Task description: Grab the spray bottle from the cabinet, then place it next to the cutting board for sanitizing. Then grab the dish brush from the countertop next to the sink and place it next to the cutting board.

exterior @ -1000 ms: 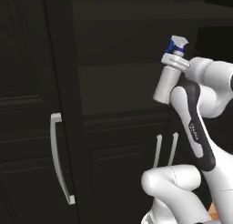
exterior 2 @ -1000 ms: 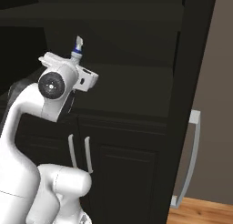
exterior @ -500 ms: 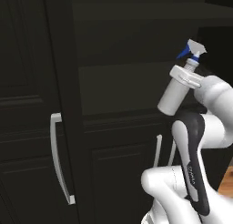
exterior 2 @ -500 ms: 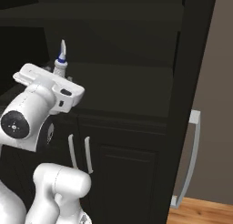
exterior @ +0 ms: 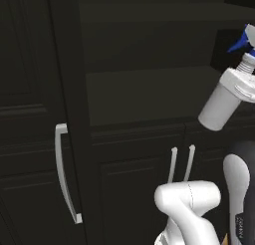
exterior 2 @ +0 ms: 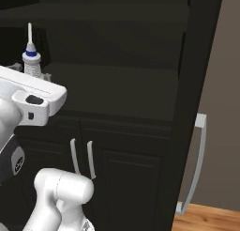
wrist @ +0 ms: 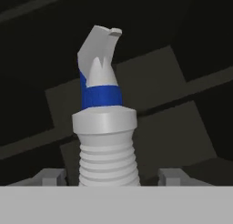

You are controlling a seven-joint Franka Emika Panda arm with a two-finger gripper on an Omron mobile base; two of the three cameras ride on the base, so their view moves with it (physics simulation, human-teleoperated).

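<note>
A smooth, matt white plastic spray bottle [exterior: 219,105] with a ribbed neck and a blue plastic trigger is seen against a matt black-brown panelled cabinet [exterior: 134,154] fitted with satin silver metal bar handles [exterior: 63,179], beside a strip of glossy, warm-toned wooden floor [exterior 2: 208,219].

White spray bottle [wrist: 105,141] with blue trigger; black-brown cabinet [exterior: 134,104].
</note>
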